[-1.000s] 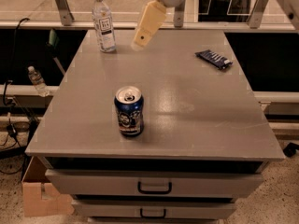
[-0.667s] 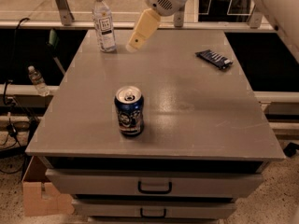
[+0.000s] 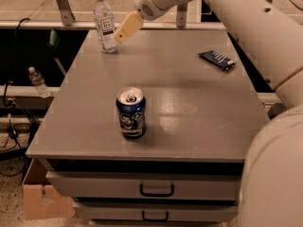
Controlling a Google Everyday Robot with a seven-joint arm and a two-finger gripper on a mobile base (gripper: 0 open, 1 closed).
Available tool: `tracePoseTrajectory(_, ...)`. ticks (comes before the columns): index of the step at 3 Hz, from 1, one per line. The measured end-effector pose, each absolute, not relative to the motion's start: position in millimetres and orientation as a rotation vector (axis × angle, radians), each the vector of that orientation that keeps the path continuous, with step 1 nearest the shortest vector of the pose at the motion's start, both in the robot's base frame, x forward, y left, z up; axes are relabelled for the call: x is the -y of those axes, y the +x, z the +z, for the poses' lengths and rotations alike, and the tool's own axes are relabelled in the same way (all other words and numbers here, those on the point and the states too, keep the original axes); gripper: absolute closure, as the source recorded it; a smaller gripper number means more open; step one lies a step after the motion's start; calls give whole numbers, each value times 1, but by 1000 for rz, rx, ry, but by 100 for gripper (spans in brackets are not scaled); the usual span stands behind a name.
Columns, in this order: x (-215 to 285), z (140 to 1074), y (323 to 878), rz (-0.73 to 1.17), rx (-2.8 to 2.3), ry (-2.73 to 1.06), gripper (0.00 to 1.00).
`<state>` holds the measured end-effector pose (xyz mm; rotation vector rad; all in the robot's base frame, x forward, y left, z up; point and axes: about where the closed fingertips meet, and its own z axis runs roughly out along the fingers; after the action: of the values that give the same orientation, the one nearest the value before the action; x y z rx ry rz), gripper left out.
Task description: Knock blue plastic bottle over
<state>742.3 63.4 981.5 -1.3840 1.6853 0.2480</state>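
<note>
**Q:** Where is your claw?

**A:** My beige claw (image 3: pixel 121 34) hangs over the far left part of the flat grey table (image 3: pixel 199 112), tilted down and to the left from my white arm (image 3: pixel 236 18), which reaches in from the lower right. Whether the claw is open or closed I cannot tell; from here it shows only as one pale slab.

**Q:** And the bottle you are after?

**A:** The tall clear plastic water bottle (image 3: pixel 105 23), with its white cap and a white label with dark print, stands upright near the far left corner of the table. The tip of my claw is just beside its right side, about level with the lower half. I cannot say whether the two touch.

**Q:** What else is on the table?

**A:** A blue metal drink can (image 3: pixel 130 113) stands upright towards the near edge, its top opened, well apart from the bottle. A dark flat snack packet (image 3: pixel 217 59) lies near the far right side.

**Q:** Anything around it?

**A:** Under the tabletop are two grey drawers with dark handles (image 3: pixel 156 189). Off to the left, beyond the table, a much smaller clear bottle (image 3: pixel 38 82) sits on a low ledge, and a brown cardboard box (image 3: pixel 40 200) stands on the floor by the near left corner.
</note>
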Motion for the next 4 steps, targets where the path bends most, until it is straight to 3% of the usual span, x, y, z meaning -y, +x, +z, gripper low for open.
tracePoseTrajectory(4, -126, 936, 842, 441, -1753, -1035, 0)
